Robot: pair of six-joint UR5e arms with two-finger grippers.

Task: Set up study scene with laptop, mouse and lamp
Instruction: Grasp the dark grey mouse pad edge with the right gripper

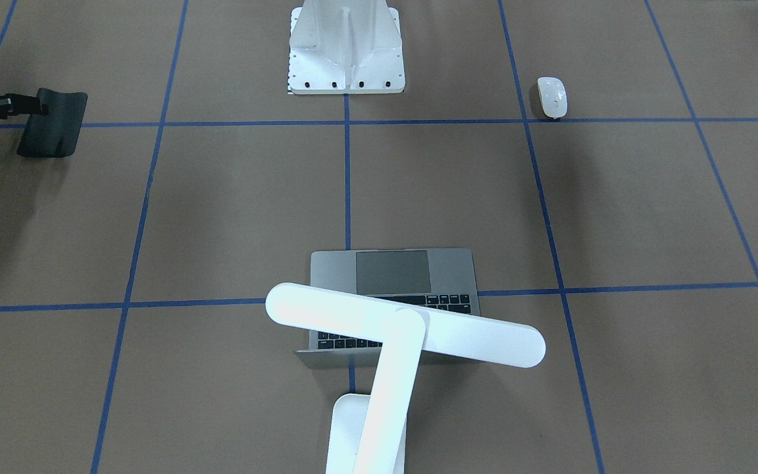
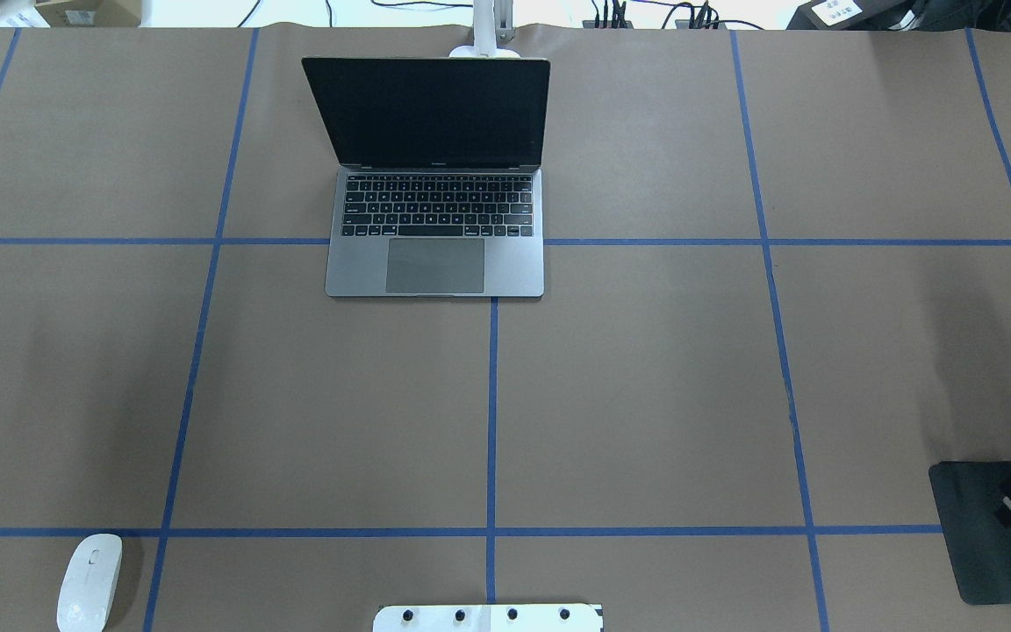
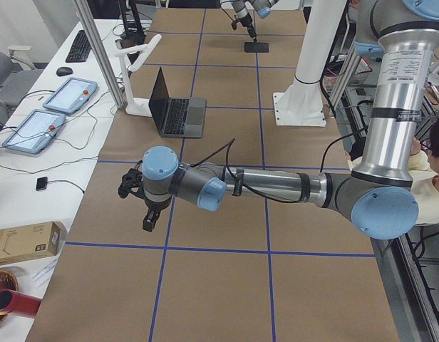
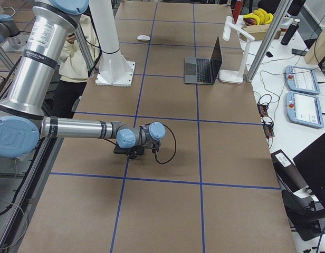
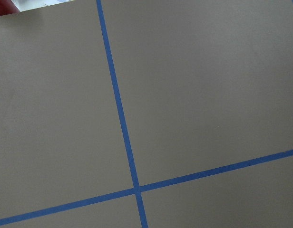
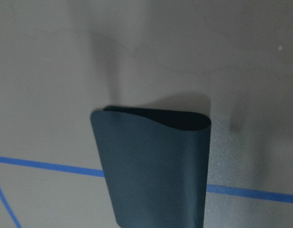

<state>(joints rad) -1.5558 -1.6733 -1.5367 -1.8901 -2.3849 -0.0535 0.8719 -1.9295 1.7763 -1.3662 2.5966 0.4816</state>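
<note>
Laptop stood open at the far side of the worktop, its screen dark, with the lamp planted just behind its lid. The mouse lay well apart from both, near the robot's edge on its left side, some way from the white pedestal. The right jaws were open at one edge of a black mat, which curled there. The left arm reached out over the taped brown surface; whether its jaws were open I could not tell.

Lamp behind laptop — mouse well apart, near pedestal
</note>
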